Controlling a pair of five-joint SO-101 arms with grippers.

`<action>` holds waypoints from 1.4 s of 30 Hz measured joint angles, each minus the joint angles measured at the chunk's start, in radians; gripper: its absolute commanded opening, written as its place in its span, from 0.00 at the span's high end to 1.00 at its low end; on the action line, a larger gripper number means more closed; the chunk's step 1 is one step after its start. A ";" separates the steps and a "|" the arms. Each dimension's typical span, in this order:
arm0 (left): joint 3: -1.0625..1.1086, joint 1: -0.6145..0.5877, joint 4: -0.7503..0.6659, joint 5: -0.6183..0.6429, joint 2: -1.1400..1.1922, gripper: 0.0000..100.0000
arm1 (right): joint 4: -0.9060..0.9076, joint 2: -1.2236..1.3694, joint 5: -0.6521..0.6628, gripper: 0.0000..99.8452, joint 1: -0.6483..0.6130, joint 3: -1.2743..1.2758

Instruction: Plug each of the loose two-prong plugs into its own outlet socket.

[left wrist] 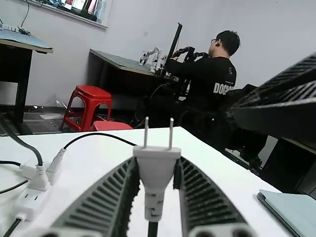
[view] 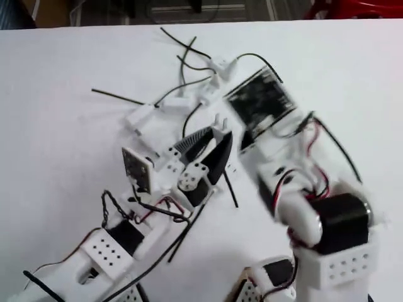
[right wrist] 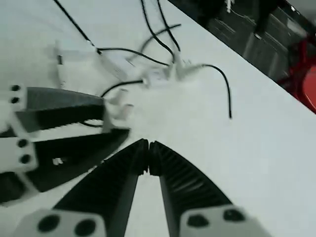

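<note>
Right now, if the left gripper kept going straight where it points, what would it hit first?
Likely the black cable curving across the table beyond the plug in the left gripper, though depth is unclear; past it, the way looks free.

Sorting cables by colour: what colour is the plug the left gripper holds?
The plug is white; it shows best in the left wrist view.

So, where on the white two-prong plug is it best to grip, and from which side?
On the body's two narrow sides, coming from the cord end, as the left gripper holds the plug now. The prongs then stand free ahead of the gripper, and the cord runs back through it.
</note>
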 measured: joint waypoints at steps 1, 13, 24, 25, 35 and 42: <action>0.000 0.000 0.000 0.000 0.000 0.98 | 0.000 0.000 -0.014 0.98 -0.051 -0.003; 0.002 0.014 0.000 0.003 0.003 0.98 | -0.213 0.173 -0.048 0.98 -0.104 0.157; 0.012 0.018 0.000 0.002 0.002 0.98 | -0.361 0.413 -0.015 0.98 0.245 0.206; 0.011 0.020 -0.002 0.002 -0.003 0.98 | -0.361 0.417 -0.015 0.98 0.261 0.207; 0.009 0.015 -0.006 0.002 -0.017 0.98 | -0.359 0.241 -0.015 0.98 0.272 0.207; -0.107 -0.055 0.308 0.066 -0.017 0.98 | -0.239 0.104 -0.015 0.98 0.278 0.207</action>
